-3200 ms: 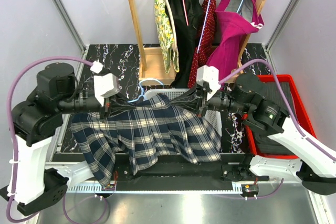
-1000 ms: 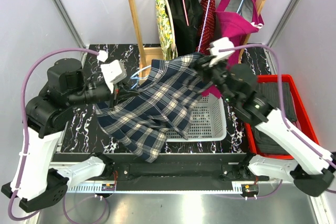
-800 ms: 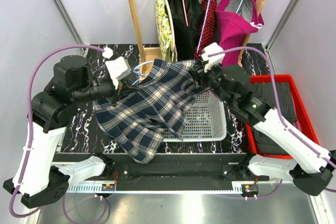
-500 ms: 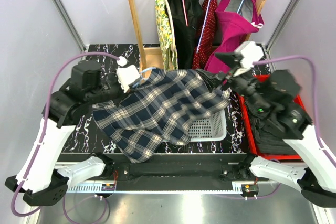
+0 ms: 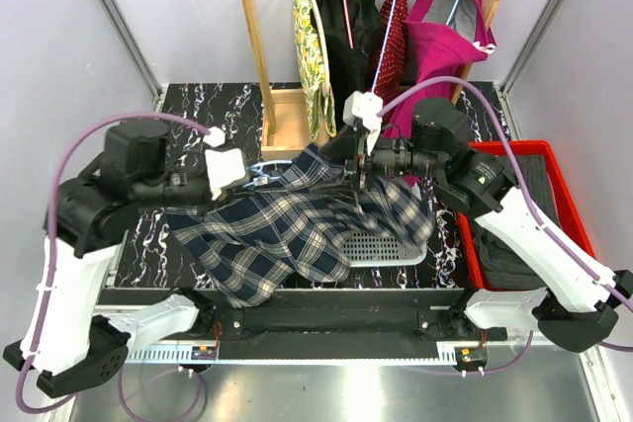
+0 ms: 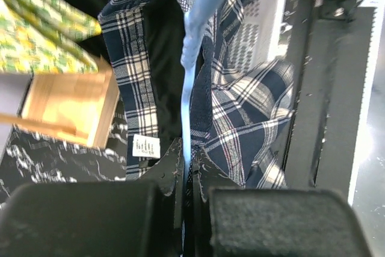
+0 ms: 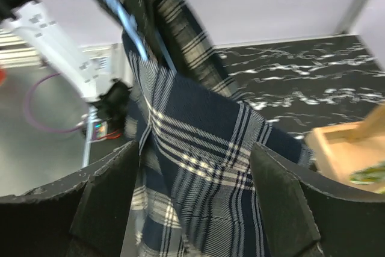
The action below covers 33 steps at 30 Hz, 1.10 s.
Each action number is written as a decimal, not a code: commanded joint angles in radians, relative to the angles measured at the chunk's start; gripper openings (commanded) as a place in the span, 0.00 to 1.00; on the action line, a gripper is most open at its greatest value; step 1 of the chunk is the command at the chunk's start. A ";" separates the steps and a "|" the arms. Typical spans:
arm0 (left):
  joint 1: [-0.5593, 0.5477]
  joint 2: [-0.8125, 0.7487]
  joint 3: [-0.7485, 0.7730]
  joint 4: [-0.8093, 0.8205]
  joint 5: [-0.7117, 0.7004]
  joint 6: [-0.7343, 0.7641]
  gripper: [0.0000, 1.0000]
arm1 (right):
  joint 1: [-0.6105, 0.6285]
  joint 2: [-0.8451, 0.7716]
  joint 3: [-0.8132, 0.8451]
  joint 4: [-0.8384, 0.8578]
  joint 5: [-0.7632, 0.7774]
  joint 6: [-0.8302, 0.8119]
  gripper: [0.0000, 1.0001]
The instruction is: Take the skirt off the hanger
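The navy plaid skirt (image 5: 287, 229) hangs from a light-blue hanger (image 5: 261, 168) and drapes down across a white basket (image 5: 381, 247). My left gripper (image 5: 245, 175) is shut on the hanger's thin blue wire (image 6: 192, 40), which runs up between the pads, with the skirt (image 6: 240, 106) and its white label (image 6: 146, 147) just beyond. My right gripper (image 5: 353, 167) stands open at the skirt's upper right edge. In the right wrist view its fingers (image 7: 102, 200) spread wide with plaid fabric (image 7: 198, 148) filling the gap; contact is unclear. The hanger (image 7: 117, 10) shows there at top left.
A wooden rack (image 5: 255, 37) at the back holds a floral garment (image 5: 309, 37), a black one (image 5: 346, 17), a red dotted one (image 5: 391, 37) and a magenta one (image 5: 440, 46). A red bin (image 5: 524, 147) with dark clothing sits at the right.
My right gripper opened and let go of the raised skirt, swung right, then came back left to its upper edge. The skirt dropped lower over the basket. The left gripper kept the hanger.
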 commanded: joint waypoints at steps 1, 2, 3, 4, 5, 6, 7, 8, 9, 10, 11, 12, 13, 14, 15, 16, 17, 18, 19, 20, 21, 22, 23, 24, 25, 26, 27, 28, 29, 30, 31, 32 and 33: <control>-0.001 0.012 0.107 0.002 0.118 0.041 0.00 | 0.003 -0.036 0.011 -0.034 -0.152 0.019 0.81; -0.001 0.017 0.111 0.003 0.113 0.038 0.00 | 0.004 -0.036 0.006 -0.037 -0.169 0.019 0.78; -0.001 0.024 0.116 0.005 0.110 0.032 0.00 | 0.004 -0.036 0.003 -0.040 -0.178 0.020 0.77; -0.001 0.027 0.114 0.012 0.107 0.027 0.00 | 0.003 -0.036 -0.006 -0.042 -0.186 0.027 0.77; -0.001 0.029 0.114 0.016 0.105 0.020 0.00 | 0.004 -0.036 -0.009 -0.043 -0.201 0.030 0.74; -0.001 0.031 0.110 0.022 0.099 0.013 0.00 | 0.006 -0.032 -0.011 -0.044 -0.207 0.033 0.74; -0.001 0.034 0.110 0.032 0.098 0.007 0.00 | 0.006 -0.029 -0.015 -0.051 -0.215 0.036 0.72; -0.001 0.035 0.110 0.037 0.098 0.000 0.00 | 0.006 -0.026 -0.017 -0.054 -0.221 0.034 0.69; -0.001 0.037 0.113 0.040 0.099 -0.003 0.00 | 0.006 -0.010 -0.014 -0.074 -0.221 0.027 0.59; -0.001 0.040 0.114 0.048 0.101 -0.008 0.00 | 0.006 -0.003 -0.009 -0.089 -0.221 0.017 0.53; -0.003 0.043 0.119 0.054 0.098 -0.022 0.00 | 0.004 0.017 -0.005 -0.106 -0.218 0.011 0.41; -0.003 0.046 0.131 0.057 0.099 -0.026 0.00 | 0.006 0.028 0.009 -0.138 -0.217 -0.002 0.37; -0.001 0.050 0.139 0.060 0.098 -0.031 0.00 | 0.006 0.039 0.015 -0.157 -0.217 -0.010 0.32; -0.001 0.052 0.147 0.060 0.101 -0.040 0.00 | 0.007 0.048 0.018 -0.171 -0.215 -0.015 0.28; -0.001 0.054 0.163 0.065 0.102 -0.046 0.00 | 0.006 0.066 0.023 -0.195 -0.210 -0.027 0.21; -0.001 0.057 0.174 0.065 0.104 -0.051 0.00 | 0.006 0.073 0.023 -0.209 -0.203 -0.033 0.17; -0.001 0.058 0.189 0.066 0.108 -0.060 0.00 | 0.006 0.088 0.024 -0.221 -0.177 -0.041 0.14; -0.001 0.060 0.197 0.065 0.110 -0.065 0.00 | 0.006 0.091 0.026 -0.243 -0.157 -0.050 0.06; -0.001 0.060 0.203 0.068 0.111 -0.074 0.00 | 0.006 0.094 0.027 -0.254 -0.116 -0.059 0.03; -0.001 0.058 0.217 0.066 0.113 -0.079 0.00 | 0.006 0.094 0.027 -0.261 -0.097 -0.064 0.00; -0.001 0.057 0.222 0.066 0.116 -0.085 0.00 | 0.006 0.090 0.026 -0.261 -0.079 -0.067 0.00; -0.001 0.055 0.225 0.066 0.116 -0.095 0.00 | 0.006 0.085 0.024 -0.260 -0.053 -0.070 0.00; -0.001 0.054 0.225 0.071 0.118 -0.103 0.00 | 0.006 0.071 0.023 -0.254 -0.036 -0.072 0.00; -0.001 0.048 0.222 0.072 0.121 -0.109 0.00 | 0.006 0.063 0.021 -0.234 -0.017 -0.072 0.00; -0.001 0.043 0.216 0.078 0.119 -0.121 0.00 | 0.006 0.053 0.018 -0.216 0.030 -0.069 0.00; -0.001 0.040 0.201 0.083 0.119 -0.129 0.00 | 0.006 0.033 0.012 -0.197 0.055 -0.069 0.00; -0.001 0.029 0.191 0.086 0.119 -0.134 0.00 | 0.007 0.022 0.005 -0.164 0.073 -0.073 0.00; -0.001 0.026 0.181 0.097 0.121 -0.148 0.00 | 0.006 0.014 0.000 -0.148 0.110 -0.073 0.00; -0.001 0.023 0.155 0.105 0.125 -0.163 0.00 | 0.006 -0.002 -0.003 -0.130 0.128 -0.069 0.00; -0.003 0.017 0.136 0.115 0.130 -0.181 0.00 | 0.007 -0.009 -0.006 -0.104 0.141 -0.072 0.00; -0.001 0.006 0.115 0.129 0.142 -0.198 0.00 | 0.007 -0.013 -0.006 -0.094 0.156 -0.072 0.00; -0.001 0.000 0.073 0.132 0.172 -0.201 0.05 | 0.006 -0.024 -0.008 -0.084 0.164 -0.073 0.00; -0.001 -0.003 0.059 0.144 0.179 -0.210 0.11 | 0.007 -0.030 -0.012 -0.065 0.168 -0.075 0.00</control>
